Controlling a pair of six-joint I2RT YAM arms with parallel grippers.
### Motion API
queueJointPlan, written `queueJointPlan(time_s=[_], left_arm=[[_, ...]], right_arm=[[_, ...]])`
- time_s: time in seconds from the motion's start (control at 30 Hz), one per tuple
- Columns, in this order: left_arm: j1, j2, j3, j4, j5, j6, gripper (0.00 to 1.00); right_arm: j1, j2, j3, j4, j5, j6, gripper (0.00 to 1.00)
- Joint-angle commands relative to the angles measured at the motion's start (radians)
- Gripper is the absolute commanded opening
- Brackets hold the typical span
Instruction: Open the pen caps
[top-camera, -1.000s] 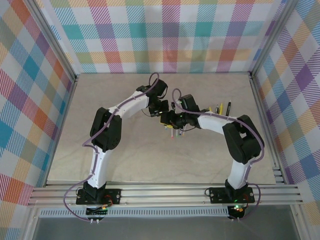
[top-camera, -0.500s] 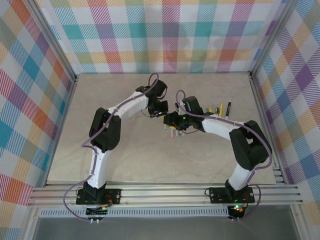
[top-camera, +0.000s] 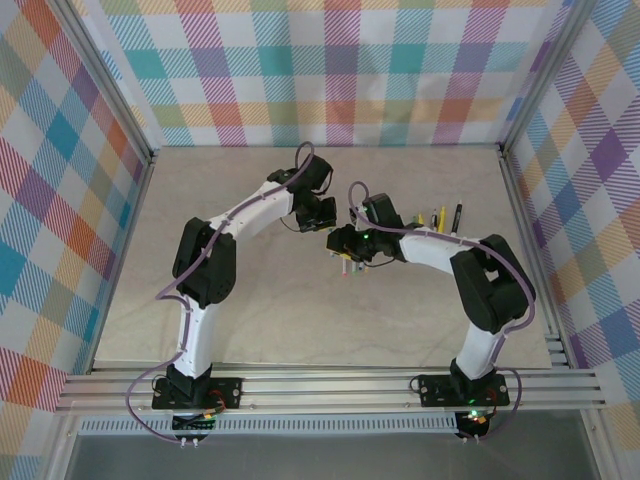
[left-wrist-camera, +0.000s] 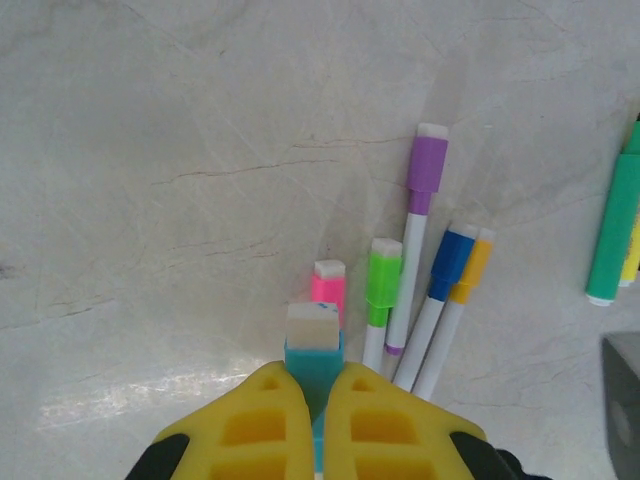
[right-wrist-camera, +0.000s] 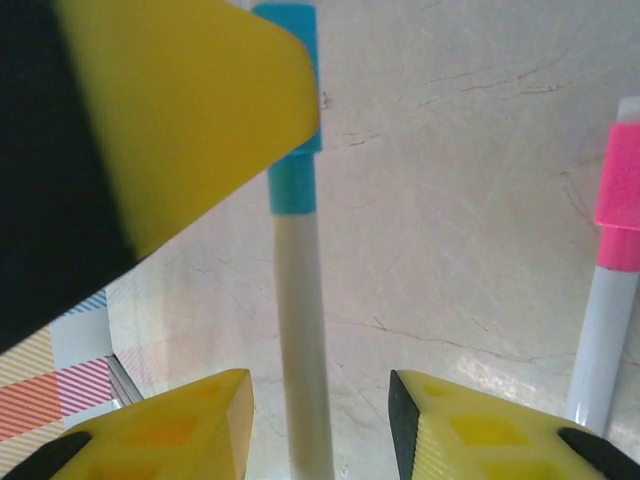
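Teal cap (left-wrist-camera: 312, 362) sits pinched in the left gripper (left-wrist-camera: 314, 395); the right gripper (right-wrist-camera: 318, 395), open astride its barrel (right-wrist-camera: 298, 300), could slip pulling early.

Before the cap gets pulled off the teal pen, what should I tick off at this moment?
1. Left gripper shut on the teal cap: ok.
2. White barrel lies between the fingers of the right gripper: ok.
3. Right gripper closed on the white barrel: not ok, there are gaps on both sides.
4. Teal cap seated on the white barrel: ok.
5. Pink-capped pen clear of the right gripper: cannot tell, it runs close beside one finger.
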Motion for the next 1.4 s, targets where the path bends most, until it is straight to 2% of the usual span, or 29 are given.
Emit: queueJointPlan(time_s=[0.0, 0.1, 0.23, 0.27, 0.4, 0.43, 0.5, 0.6, 0.7, 1.0, 1.1, 1.2, 1.23, 1.37], left_arm=[[-0.008, -0.053, -0.003, 0.001, 0.026, -0.01, 0.0], [-0.009, -0.056, -0.005, -0.004, 0.029, -0.008, 0.0], [-0.01, -0.06, -0.019, -0.006, 0.02, -0.005, 0.0], [-0.01, -0.063, -0.023, -0.004, 0.018, -0.005, 0.0], [-0.009, -0.069, -0.042, 0.0, -0.005, -0.015, 0.0], [-0.009, -0.072, -0.05, 0.003, -0.014, -0.019, 0.07], [-0.009, -0.081, -0.066, 0.017, -0.024, -0.029, 0.27], [-0.009, -0.083, -0.073, 0.025, -0.031, -0.038, 0.37], [-0.009, -0.075, -0.068, 0.026, -0.026, -0.042, 0.38], [-0.009, -0.039, -0.034, 0.019, -0.022, -0.053, 0.36], [-0.009, -0.033, -0.025, 0.022, -0.022, -0.055, 0.27], [-0.009, -0.02, -0.005, 0.018, -0.024, -0.055, 0.05], [-0.009, -0.013, 0.004, 0.014, -0.027, -0.053, 0.0], [0.0, 0.015, 0.044, 0.001, -0.065, -0.053, 0.0]], right_arm=[[-0.004, 0.029, 0.044, 0.003, -0.01, -0.003, 0.4], [-0.004, 0.04, 0.059, 0.014, -0.017, 0.004, 0.36], [-0.004, 0.042, 0.069, 0.016, -0.024, 0.007, 0.05], [-0.004, 0.038, 0.068, 0.015, -0.024, 0.006, 0.0], [-0.005, 0.018, 0.042, 0.027, -0.042, -0.002, 0.0], [-0.004, 0.011, 0.033, 0.038, -0.052, -0.004, 0.0], [-0.004, -0.004, 0.011, 0.059, -0.067, -0.006, 0.0], [-0.004, -0.023, -0.012, 0.079, -0.09, -0.01, 0.0], [-0.003, -0.033, -0.02, 0.078, -0.1, -0.016, 0.0], [0.003, -0.04, -0.012, 0.082, -0.127, -0.028, 0.0], [0.003, -0.04, -0.015, 0.08, -0.125, -0.028, 0.0], [0.005, -0.046, -0.026, 0.086, -0.124, -0.022, 0.0], [0.005, -0.051, -0.034, 0.094, -0.122, -0.02, 0.0], [0.012, -0.077, -0.066, 0.087, -0.131, -0.015, 0.0]])
